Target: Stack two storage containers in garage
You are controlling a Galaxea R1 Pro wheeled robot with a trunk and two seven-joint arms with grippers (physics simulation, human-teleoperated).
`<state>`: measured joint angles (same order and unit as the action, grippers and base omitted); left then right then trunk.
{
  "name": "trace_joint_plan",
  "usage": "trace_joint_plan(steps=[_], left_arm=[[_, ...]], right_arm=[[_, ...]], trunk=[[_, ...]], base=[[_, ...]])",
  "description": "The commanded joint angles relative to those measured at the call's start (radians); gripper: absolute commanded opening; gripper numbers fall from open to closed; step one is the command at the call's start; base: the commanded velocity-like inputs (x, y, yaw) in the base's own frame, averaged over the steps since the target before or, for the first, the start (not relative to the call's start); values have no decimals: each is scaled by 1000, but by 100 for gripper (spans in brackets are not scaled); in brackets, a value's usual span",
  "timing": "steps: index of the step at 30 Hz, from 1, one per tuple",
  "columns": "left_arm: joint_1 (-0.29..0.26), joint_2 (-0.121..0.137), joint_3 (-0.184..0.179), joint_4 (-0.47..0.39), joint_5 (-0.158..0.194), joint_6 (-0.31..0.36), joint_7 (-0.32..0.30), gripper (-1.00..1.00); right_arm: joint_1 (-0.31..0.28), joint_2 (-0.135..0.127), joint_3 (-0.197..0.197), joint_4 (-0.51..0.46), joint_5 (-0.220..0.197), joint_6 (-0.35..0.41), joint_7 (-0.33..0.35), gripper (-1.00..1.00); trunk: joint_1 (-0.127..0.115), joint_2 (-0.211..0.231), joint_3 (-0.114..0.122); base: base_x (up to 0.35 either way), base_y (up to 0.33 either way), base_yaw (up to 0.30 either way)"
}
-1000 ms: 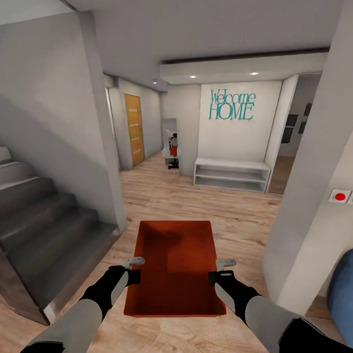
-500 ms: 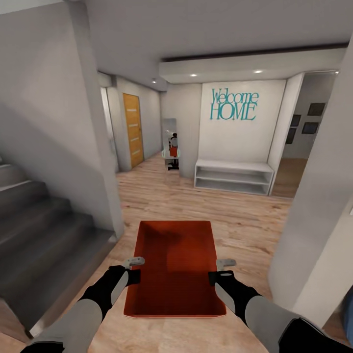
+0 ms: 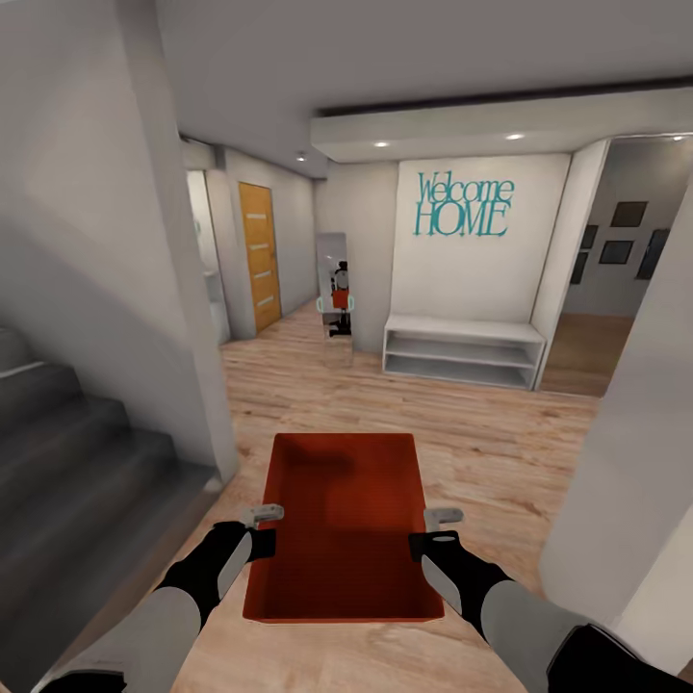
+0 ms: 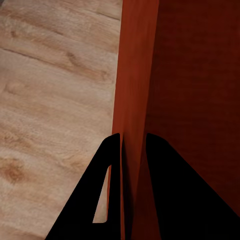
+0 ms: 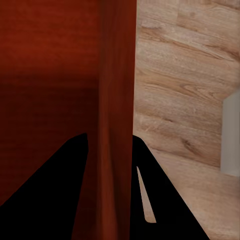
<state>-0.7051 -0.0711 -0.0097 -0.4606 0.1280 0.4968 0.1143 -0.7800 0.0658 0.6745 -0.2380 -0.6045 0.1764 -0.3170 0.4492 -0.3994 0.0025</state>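
Transit phase, hallway. The storage container (image 3: 342, 529) is carried in front of the trunk above the wood plank floor (image 3: 481, 443). The left end effector (image 3: 262, 527) is closed on the container's left wall, one finger on each face of it; the right end effector (image 3: 435, 530) pinches the right wall likewise. Compared with a second ago, the staircase (image 3: 67, 481) and right-hand pillar (image 3: 626, 481) have slid outward and the white bench (image 3: 462, 351) looks slightly larger in the head view: the camera advances, the grasp unchanged. The garage is not yet reached.
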Motion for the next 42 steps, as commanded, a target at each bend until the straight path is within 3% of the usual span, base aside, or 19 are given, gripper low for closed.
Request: trace_joint_plan(steps=[1,42], left_arm=[[1,-1,5,0,-9,6,12,-100],[1,-1,5,1,-9,5,12,-100]], right_arm=[[-1,0,-35,-27,28,-18,-41,-100],[-1,6,-35,-28,28,-18,-65,-100]], trunk=[[1,-1,-1],[1,-1,-1]], base=[[322,0,0],[322,0,-46]])
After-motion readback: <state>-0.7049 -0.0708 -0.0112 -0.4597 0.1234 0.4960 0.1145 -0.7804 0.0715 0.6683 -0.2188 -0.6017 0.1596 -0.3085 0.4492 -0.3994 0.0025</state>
